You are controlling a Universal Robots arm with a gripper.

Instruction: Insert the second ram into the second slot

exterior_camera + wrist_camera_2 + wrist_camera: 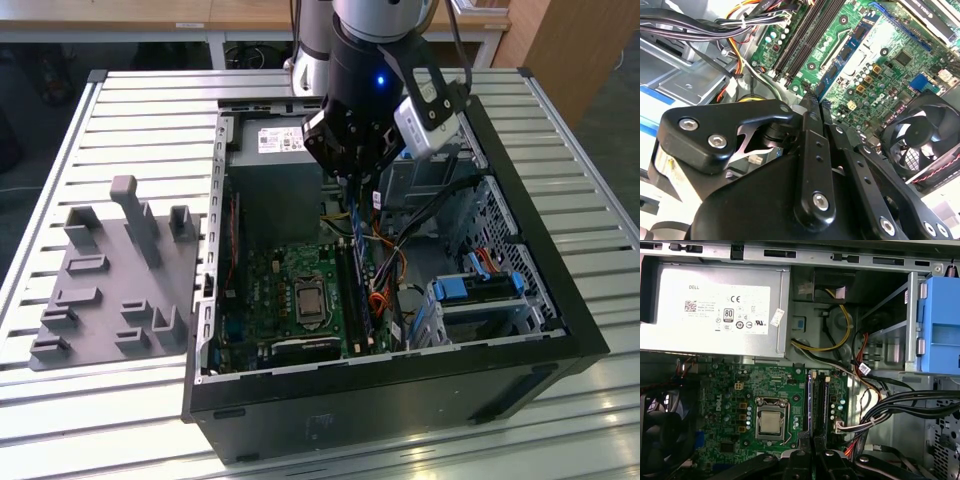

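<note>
Tabletop: a slatted metal tabletop [120, 110] carried an open black computer case [400, 400], and a grey fixture [110, 280] with upright pegs lay beside the case at the exterior view's left.
Inside the case: a green motherboard [730, 390] lay flat with a silver processor in its socket [772, 421]. A grey power supply [715, 305] sat against one end wall and a black fan [920, 135] stood at the board's edge.
Crowding: a thick bundle of black cables [910, 402] ran just beside the memory slots [800, 42], on the side away from the socket. Yellow wires [840, 335] looped near the slots' end by the power supply. Blue drive-bay latches [480, 290] sat beyond the cables, well apart from the slots.
Arm: it hung over the case from above, and in the exterior view it hid part of the power supply.
Hand: the hand [810, 100] had its fingers drawn together, clamped on the upper end of the second ram.
Second ram, place: the second ram [837, 62], a thin blue stick, stood on end low over the board, on the socket side of the dark slots. It was not seated.
Second ram, long axis: it hung steeply down from the fingers, with one end in the grip and the other toward the board.
Second ram, face: the flat side with its dark chips was turned toward the socket.
</note>
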